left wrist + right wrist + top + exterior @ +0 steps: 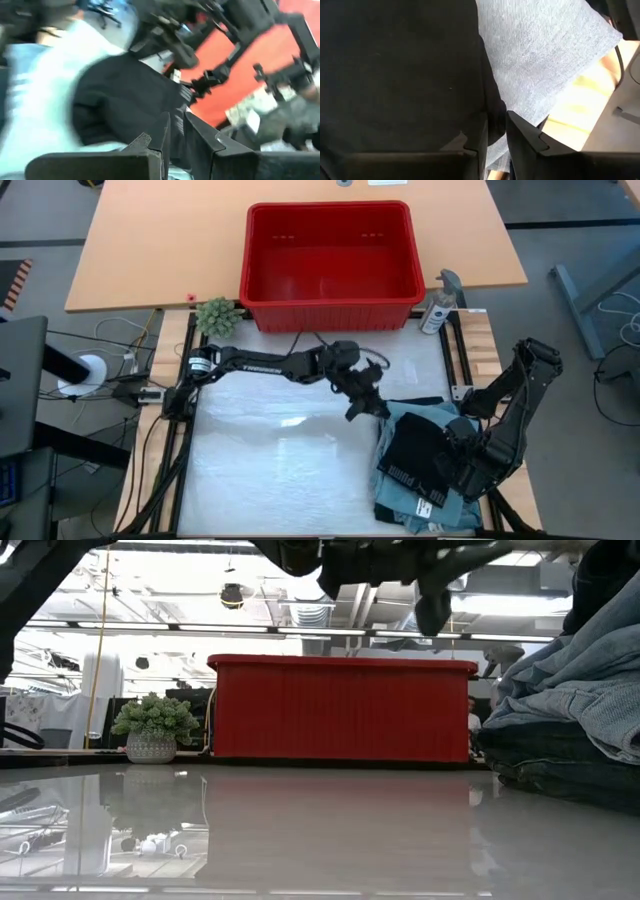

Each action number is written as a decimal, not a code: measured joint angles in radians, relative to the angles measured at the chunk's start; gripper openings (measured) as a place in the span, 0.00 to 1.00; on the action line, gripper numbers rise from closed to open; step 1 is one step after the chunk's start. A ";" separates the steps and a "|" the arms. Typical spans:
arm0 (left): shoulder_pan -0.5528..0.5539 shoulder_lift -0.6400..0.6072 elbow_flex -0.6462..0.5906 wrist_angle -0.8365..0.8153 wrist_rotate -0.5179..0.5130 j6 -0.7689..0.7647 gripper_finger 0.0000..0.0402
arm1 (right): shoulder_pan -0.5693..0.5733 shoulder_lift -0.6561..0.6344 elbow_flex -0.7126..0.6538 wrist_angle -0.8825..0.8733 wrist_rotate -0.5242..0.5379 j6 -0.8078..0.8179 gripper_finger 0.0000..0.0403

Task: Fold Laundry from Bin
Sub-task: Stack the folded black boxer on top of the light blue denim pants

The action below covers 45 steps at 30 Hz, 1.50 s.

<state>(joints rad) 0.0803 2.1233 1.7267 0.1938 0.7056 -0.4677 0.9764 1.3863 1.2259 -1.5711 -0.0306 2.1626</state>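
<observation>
The red bin [330,255] [340,710] stands at the table's far edge, its red floor showing. The laundry lies piled at the near right: a black item [420,455] [395,65] with white print rests on light blue denim pieces [405,420] [580,670]. My left gripper [368,408] [176,125] hangs by the pile's far left corner, open just a crack, with nothing seen between its fingers. My right gripper [496,122] points down over the black item with its fingers a narrow gap apart; in the high view its own wrist [460,460] hides it. My right gripper stands from above over the black item's edge [492,107], which runs into the narrow gap between its fingers. I cannot tell whether the fingers touch the cloth. The black item lies flat on the denim [540,60].
A small potted plant [217,317] [152,725] sits left of the bin and a spray bottle [440,305] right of it. The glossy white work surface [280,470] spreads left of the pile. Black frame rails [170,450] run along the table's sides.
</observation>
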 joint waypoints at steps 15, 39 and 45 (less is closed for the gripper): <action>0.089 -0.013 0.000 -0.113 0.214 -0.236 0.09 | -0.072 -0.001 0.029 0.014 0.002 0.030 0.42; 0.070 -0.028 0.000 -0.536 -0.223 -0.015 0.00 | -0.118 0.143 0.083 0.002 -0.239 0.074 0.04; 0.070 -0.043 0.000 -0.556 -0.215 -0.015 0.00 | -0.120 0.251 -0.055 0.005 -0.423 0.084 0.04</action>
<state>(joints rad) 0.1505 2.0805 1.7264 -0.3621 0.4902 -0.4824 0.8563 1.6369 1.1712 -1.5661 -0.4537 2.2466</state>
